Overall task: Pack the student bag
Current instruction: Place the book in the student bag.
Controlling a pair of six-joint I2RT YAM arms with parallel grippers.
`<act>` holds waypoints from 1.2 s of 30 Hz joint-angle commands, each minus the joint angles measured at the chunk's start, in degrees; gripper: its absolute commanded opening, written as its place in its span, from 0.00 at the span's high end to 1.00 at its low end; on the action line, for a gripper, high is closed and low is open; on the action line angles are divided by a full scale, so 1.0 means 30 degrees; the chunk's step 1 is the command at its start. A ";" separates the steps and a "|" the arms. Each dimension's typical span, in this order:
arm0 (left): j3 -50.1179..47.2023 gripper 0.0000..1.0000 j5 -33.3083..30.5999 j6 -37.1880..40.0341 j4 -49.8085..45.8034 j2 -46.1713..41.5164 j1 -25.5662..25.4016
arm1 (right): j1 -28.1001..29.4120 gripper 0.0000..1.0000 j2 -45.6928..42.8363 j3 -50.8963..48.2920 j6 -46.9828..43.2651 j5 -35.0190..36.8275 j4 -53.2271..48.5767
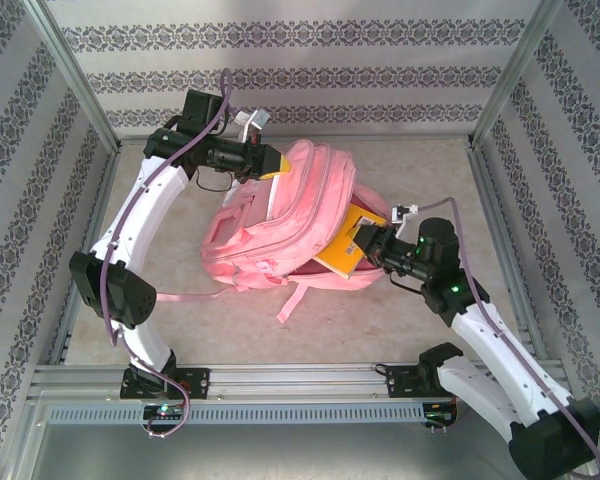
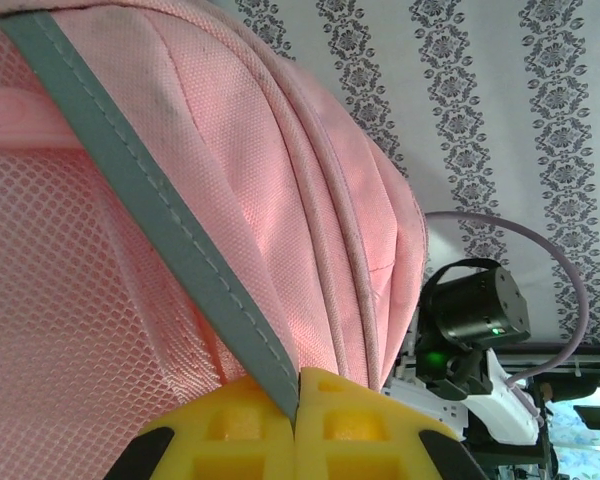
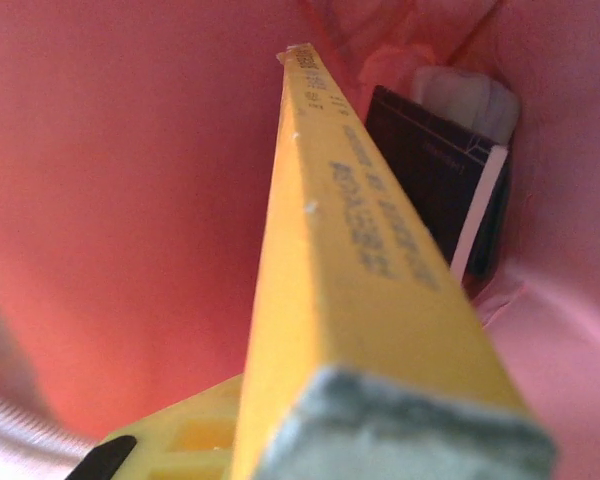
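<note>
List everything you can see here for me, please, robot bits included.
backpack: one, pink with grey trim, lying in the middle of the table.
yellow book: one, yellow, partway into the backpack's opening.
dark book: one, dark cover with white page edges, inside the backpack.
walls: three, grey and white pattern, around the table.
left arm and right arm: two, white and black, bolted at the table's near edge.
left gripper: one, yellow fingers, shut on the backpack's grey trim.
right gripper: one, shut on the yellow book at the backpack's opening.
</note>
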 commanded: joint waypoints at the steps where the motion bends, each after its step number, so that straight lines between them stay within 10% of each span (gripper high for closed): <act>1: 0.0831 1.00 0.2117 -0.0190 0.2791 -0.1147 0.0094 | 0.0765 1.00 0.2125 0.1261 -0.0709 0.0728 0.1288; 17: 0.1420 1.00 0.2282 -0.0087 0.2538 -0.0624 -0.0641 | 0.3779 0.80 1.3277 0.8283 0.0291 0.5962 0.1531; 23: 0.1792 1.00 0.2295 -0.0351 0.2705 -0.0545 -0.0634 | 0.3812 0.39 1.6601 1.0256 0.1080 0.4837 0.4675; 29: 0.1774 1.00 0.1777 -0.0277 0.2351 -0.0472 -0.0299 | 0.3791 0.07 1.3565 0.9599 -0.2746 0.5923 0.2415; 36: 0.1511 1.00 0.0357 0.0005 0.1564 -0.0177 0.0247 | 0.2575 0.02 0.8331 0.6256 -0.5237 0.5749 0.0308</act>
